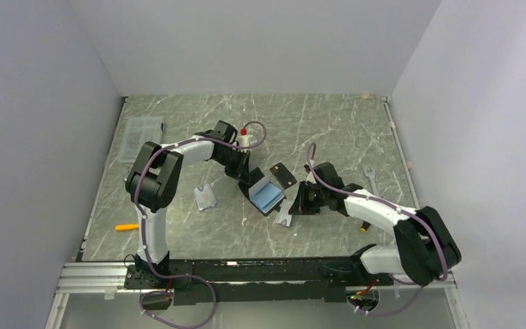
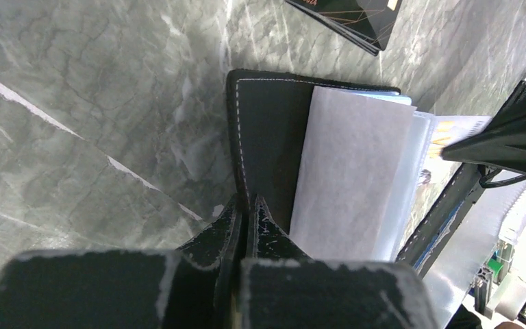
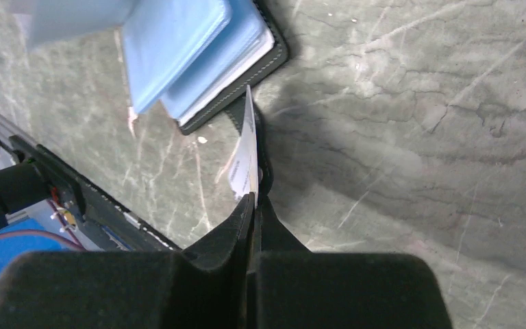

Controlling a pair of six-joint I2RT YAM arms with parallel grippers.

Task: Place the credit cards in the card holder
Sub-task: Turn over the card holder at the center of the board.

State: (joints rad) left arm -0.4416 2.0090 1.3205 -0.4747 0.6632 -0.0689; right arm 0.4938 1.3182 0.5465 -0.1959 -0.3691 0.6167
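The card holder (image 1: 267,195) lies open mid-table, a black wallet with bluish clear pockets (image 2: 356,171). My left gripper (image 1: 243,175) is shut on the edge of its black cover (image 2: 267,130), its fingertips (image 2: 264,219) pinching the stitched rim. My right gripper (image 1: 300,202) is shut on a thin credit card (image 3: 250,154), held edge-on with its tip just off the wallet's near corner (image 3: 198,55). That card shows pale with print in the top view (image 1: 286,214). Black credit cards (image 1: 284,176) lie on the table beyond the wallet, also in the left wrist view (image 2: 356,20).
A small clear sleeve (image 1: 205,197) lies left of the wallet. A clear plastic box (image 1: 142,133) sits at the far left, a red-capped bottle (image 1: 244,133) behind the left arm, an orange item (image 1: 127,226) near left, a wrench (image 1: 372,179) on the right.
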